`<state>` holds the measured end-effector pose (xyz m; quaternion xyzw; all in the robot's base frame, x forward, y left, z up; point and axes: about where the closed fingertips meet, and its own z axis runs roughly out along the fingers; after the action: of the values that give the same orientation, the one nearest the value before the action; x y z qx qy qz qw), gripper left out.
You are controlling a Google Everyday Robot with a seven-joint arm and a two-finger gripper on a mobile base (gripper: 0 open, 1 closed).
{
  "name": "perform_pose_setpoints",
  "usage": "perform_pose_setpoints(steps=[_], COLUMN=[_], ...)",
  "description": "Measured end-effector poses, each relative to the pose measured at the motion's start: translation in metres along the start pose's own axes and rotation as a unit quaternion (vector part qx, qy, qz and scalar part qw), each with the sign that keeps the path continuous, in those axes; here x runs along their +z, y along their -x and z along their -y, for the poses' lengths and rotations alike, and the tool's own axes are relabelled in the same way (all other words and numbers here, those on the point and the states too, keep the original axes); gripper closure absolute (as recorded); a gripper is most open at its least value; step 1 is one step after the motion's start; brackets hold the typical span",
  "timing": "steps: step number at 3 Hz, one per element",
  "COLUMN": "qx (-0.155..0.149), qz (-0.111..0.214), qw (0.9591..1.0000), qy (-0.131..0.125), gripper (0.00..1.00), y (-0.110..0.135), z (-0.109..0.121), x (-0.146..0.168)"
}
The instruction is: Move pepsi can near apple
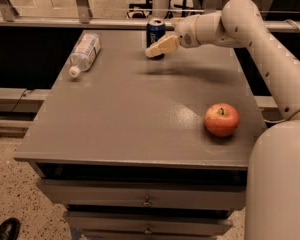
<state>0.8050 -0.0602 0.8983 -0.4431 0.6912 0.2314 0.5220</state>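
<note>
While the arm (pixel 250 31) stretches level, end effector (pixel 157 49) overlaps pepsi can (pixel 154 31).

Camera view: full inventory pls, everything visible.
pepsi can: 1, dark blue, upright at the table's far edge
apple: 1, red-orange, near right part of the table
water bottle: 1, clear, lying on its side, far left
table: 1, grey, drawers below
shoe: 1, black, floor at bottom left
gripper: 1, beige, against the can's lower front
arm: 1, white, reaching in from the right
</note>
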Motion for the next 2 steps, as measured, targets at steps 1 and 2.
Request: perform_pose_setpoints(steps=[1,2], qx=[0.017,0.033], qz=[0.007,0.020], qw=[0.9998,0.9992], qy=[0.009,0.013], gripper=[0.00,0.16], y=[0.0011,0.0054], z=[-0.0018,-0.0024], x=[0.0124,0.0213])
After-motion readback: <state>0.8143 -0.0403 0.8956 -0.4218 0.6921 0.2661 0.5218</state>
